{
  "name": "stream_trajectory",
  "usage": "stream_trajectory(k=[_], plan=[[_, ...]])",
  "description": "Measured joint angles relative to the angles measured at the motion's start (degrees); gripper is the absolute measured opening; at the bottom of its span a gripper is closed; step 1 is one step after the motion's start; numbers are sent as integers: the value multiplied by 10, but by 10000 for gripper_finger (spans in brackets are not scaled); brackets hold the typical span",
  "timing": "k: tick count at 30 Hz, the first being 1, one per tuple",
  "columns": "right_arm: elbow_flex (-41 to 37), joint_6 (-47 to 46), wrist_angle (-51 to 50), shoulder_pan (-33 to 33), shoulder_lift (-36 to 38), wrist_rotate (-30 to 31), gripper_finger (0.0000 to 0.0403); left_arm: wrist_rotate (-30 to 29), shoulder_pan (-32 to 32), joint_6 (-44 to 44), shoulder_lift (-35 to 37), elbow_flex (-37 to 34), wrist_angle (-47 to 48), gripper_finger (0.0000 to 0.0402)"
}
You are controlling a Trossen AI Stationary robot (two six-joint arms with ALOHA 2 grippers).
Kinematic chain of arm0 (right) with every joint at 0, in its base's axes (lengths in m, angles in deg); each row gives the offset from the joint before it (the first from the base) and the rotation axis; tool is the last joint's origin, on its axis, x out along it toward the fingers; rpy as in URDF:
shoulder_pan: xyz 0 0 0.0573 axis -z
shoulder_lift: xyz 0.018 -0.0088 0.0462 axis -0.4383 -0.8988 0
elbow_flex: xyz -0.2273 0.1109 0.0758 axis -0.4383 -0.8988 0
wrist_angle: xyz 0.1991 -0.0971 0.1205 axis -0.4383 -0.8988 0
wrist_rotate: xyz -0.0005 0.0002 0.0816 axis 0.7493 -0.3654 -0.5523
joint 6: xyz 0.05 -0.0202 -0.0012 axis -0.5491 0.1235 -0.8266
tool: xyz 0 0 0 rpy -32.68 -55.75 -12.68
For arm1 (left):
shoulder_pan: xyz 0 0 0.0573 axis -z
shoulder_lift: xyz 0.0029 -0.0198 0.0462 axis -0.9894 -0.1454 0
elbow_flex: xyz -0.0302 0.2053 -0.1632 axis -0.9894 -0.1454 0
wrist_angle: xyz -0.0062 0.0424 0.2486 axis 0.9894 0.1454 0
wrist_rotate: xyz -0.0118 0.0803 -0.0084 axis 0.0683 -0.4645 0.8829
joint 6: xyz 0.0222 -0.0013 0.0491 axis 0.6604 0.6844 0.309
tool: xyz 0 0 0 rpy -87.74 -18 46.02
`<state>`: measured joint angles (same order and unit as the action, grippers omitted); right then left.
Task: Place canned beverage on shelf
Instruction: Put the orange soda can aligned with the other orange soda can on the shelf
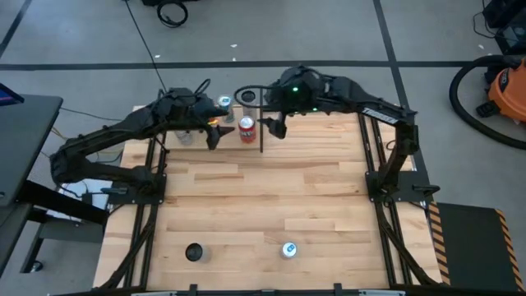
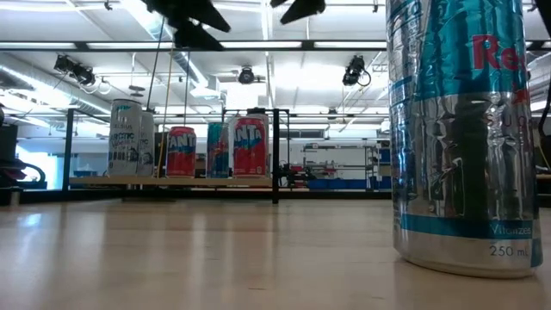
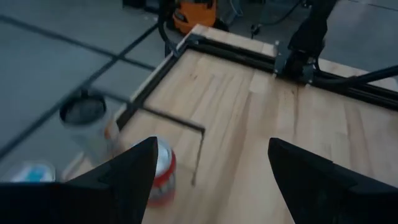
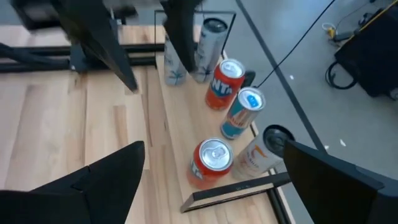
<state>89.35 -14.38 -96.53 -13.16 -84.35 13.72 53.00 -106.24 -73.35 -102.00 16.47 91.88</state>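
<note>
Blue-silver can (image 2: pixel 461 129) sits closest on tabletop (image 1: pixel 263 197). Both my grippers hover over shelf (image 4: pixel 177 146) cans: left gripper (image 3: pixel 211 168) spread, empty; right gripper (image 4: pixel 214 180) wide open.

The near silver-blue can (image 2: pixel 461 129) reads "Re…" and "250 mL". Two red cans (image 2: pixel 250 146) on the shelf (image 2: pixel 172 182) read "FANTA", partly cut off.

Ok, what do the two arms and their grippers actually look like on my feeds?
Both arms are dark, nearly black, with jointed segments. The right arm carries small green lights near its wrist and a pale label strip on its forearm. The orange-red spot near the left gripper is a can on the shelf. The fingers are flat, dark and wedge-shaped, as on the right gripper.
</note>
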Motion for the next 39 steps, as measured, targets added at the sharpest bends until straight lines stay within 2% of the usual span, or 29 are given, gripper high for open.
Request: stream_trajectory(k=[5,10,13,20,27,39], plan=[[0,-17,-3,1,32,1,390,4,-16,41,-57,2,-64,307],[0,-37,-34,4,48,1,390,68,-54,40,-123,15,-64,307],[0,-41,-61,4,50,1,390,73,-65,45,-151,15,-70,307],[-1,-41,-93,4,47,1,390,71,-68,14,-206,16,-122,307],[-7,-46,-96,5,47,-2,390,34,-68,26,-221,16,-108,307],[-7,-46,-96,3,47,-4,390,32,-68,24,-256,16,-89,307]])
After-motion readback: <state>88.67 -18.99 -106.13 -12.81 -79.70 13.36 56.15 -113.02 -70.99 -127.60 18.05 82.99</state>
